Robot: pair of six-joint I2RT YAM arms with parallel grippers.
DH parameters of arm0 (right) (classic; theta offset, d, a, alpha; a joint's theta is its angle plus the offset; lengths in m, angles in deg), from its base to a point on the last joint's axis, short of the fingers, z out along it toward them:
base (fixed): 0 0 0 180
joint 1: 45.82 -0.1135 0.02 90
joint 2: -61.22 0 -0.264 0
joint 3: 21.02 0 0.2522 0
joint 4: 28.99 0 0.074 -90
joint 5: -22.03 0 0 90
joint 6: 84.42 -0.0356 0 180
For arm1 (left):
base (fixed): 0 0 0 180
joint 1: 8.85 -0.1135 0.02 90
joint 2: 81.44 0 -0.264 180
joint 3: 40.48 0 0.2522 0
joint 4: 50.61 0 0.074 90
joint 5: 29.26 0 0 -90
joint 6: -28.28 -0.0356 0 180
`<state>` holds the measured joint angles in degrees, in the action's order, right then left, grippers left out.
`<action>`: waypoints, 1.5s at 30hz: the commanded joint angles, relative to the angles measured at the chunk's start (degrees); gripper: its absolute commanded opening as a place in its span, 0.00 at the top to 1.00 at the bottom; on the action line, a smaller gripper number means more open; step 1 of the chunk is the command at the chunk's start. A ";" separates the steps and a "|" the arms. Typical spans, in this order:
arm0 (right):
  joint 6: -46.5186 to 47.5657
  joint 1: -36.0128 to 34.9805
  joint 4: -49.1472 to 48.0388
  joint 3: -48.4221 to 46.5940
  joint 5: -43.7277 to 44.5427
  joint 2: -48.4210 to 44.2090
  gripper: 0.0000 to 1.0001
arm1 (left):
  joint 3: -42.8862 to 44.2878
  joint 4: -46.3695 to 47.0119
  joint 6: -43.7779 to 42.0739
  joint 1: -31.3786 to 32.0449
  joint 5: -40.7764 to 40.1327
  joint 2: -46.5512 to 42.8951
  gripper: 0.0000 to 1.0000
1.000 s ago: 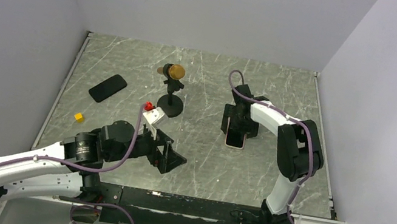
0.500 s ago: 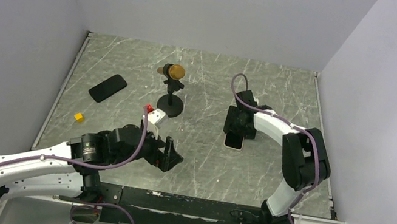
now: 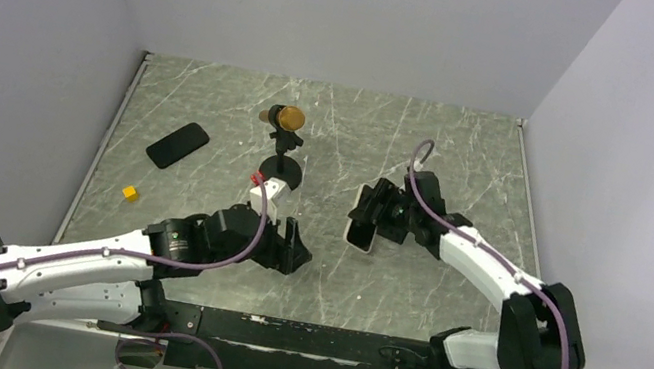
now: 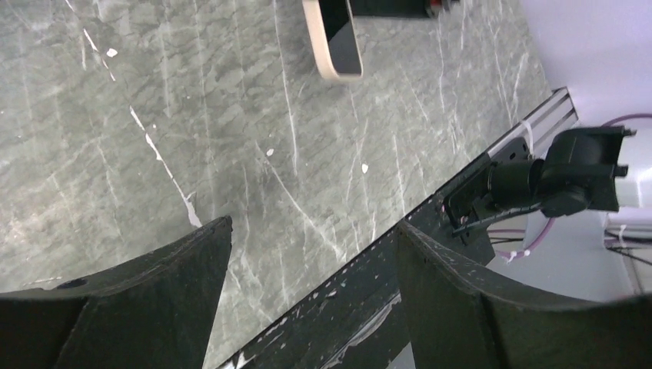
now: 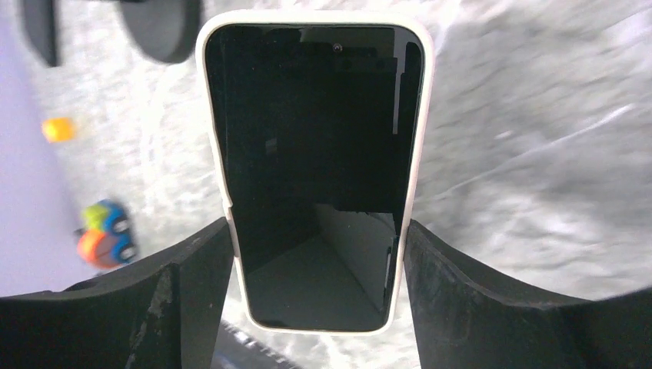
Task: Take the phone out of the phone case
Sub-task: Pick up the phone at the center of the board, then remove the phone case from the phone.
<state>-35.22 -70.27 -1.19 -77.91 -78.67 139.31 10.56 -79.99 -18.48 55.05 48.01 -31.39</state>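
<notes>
A black-screened phone sits inside a cream phone case whose rim frames it on all sides. My right gripper is shut on the case's two long edges near its lower end. In the top view it holds the cased phone tilted above the table's middle. The left gripper stands open and empty a short way to the left of it. From the left wrist, the phone's end shows far ahead of the open gripper.
A black slab lies at the left on the marble table. A gold-topped stand with a round black base rises at mid-back. A yellow cube sits near the left edge. The metal rail runs along the near edge.
The right gripper closed on the cased phone, raised it off the table and carried it left toward the middle. The left arm reached forward and right toward it.
</notes>
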 commanded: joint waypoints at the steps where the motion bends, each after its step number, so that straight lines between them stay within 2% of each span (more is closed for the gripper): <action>1: -14.75 -4.47 -11.67 2.56 -6.32 -7.14 1.00 | 0.17 6.95 2.05 -2.64 3.91 2.60 0.20; 7: -20.61 -13.55 -10.60 1.07 0.94 -11.53 1.00 | 0.96 8.14 1.16 -2.90 5.08 4.72 0.19; 10: -20.62 -16.85 -10.80 -0.62 2.83 -11.52 1.00 | 1.58 7.45 1.27 -2.90 5.58 5.35 0.27; 18: -21.95 -23.87 -12.51 -2.66 6.08 -10.63 1.00 | 1.29 7.13 2.13 -2.90 5.66 6.03 0.42; 21: -22.05 -26.05 -11.51 -3.80 8.07 -10.98 1.00 | 1.68 6.63 1.87 -2.90 5.87 6.63 0.52; 23: -22.08 -27.32 -11.80 -3.89 8.74 -11.14 1.00 | 1.62 6.76 1.31 -2.90 6.22 6.50 0.63; 25: -21.04 -27.99 -12.73 -3.72 7.68 -10.97 1.00 | 1.53 7.10 0.07 -2.90 6.70 5.95 0.80; 26: -19.96 -27.97 -13.39 -3.55 6.57 -10.97 0.93 | 1.44 7.15 -0.63 -2.90 7.10 5.53 0.92; 28: -16.50 -28.01 -11.69 -3.49 6.50 -11.63 0.41 | 1.56 6.70 -2.43 -2.95 7.80 4.67 1.00; 30: -12.07 -28.02 -6.15 -4.38 9.74 -13.29 0.04 | 1.32 7.12 -6.10 -3.06 10.06 2.92 1.00; 31: -8.99 -28.02 -4.16 -4.72 10.49 -14.39 0.01 | 1.05 7.48 -7.62 -3.31 11.56 1.82 1.00; 34: -1.72 -28.05 2.53 -5.40 17.46 -18.40 0.00 | 0.14 8.60 -11.27 -5.46 18.77 -1.36 1.00; 36: 2.99 -28.03 3.37 -3.31 20.77 -23.26 0.00 | -0.30 9.18 -12.36 -8.21 25.48 -3.06 1.00; 38: 7.51 -27.40 3.85 -1.23 20.40 -28.49 0.00 | -0.77 10.12 -12.94 -11.77 32.68 -4.59 1.00; 41: 11.14 -24.71 4.72 -0.05 13.87 -34.52 0.00 | -0.63 10.45 -13.49 -15.32 40.62 -6.00 1.00; 45: 13.36 -16.99 3.02 0.47 -3.13 -36.89 0.01 | 0.26 11.08 -14.12 -18.83 49.69 -6.41 1.00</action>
<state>-28.18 -93.13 1.56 -78.59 -67.37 103.46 9.10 -75.12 -30.08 38.65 83.88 -36.29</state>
